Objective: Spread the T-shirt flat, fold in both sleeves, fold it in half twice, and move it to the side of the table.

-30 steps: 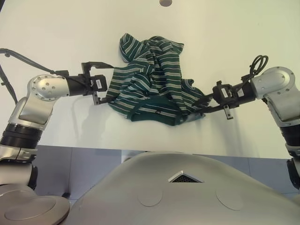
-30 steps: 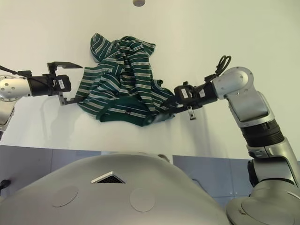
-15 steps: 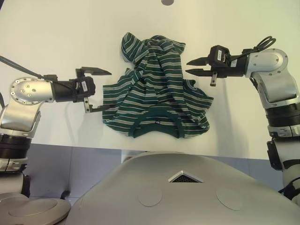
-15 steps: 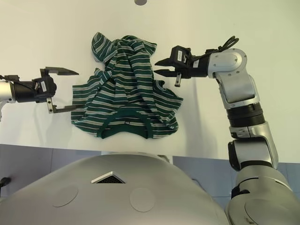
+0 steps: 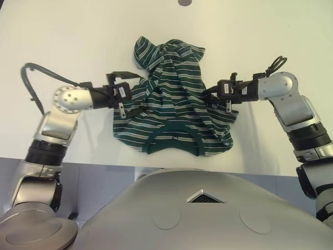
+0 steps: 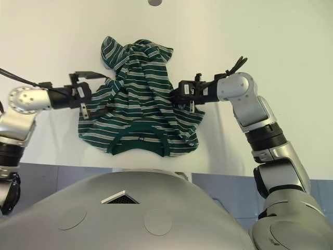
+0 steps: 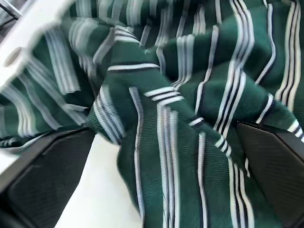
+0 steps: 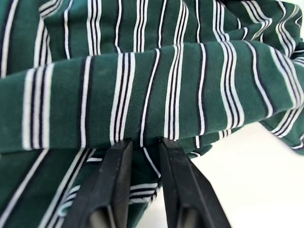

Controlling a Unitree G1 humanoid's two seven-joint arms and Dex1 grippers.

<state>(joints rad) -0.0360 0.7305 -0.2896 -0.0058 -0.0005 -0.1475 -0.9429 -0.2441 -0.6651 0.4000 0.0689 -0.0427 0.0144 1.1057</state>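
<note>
Left eye view has the striped green T-shirt lying crumpled in the middle of the white bench, collar at the near edge, one bunched end thrown toward the far side. Both arms reach inward from opposite sides, elbows bent, forearms running almost level over the bench. At the shirt's left edge, the left end effector is spread wide. From the left wrist, its two dark fingers stand far apart with rumpled fabric heaped between them. On the right, the right end effector pokes into the shirt's edge, and its fingers sit drawn close together, their tips tucked under a striped fold.
</note>
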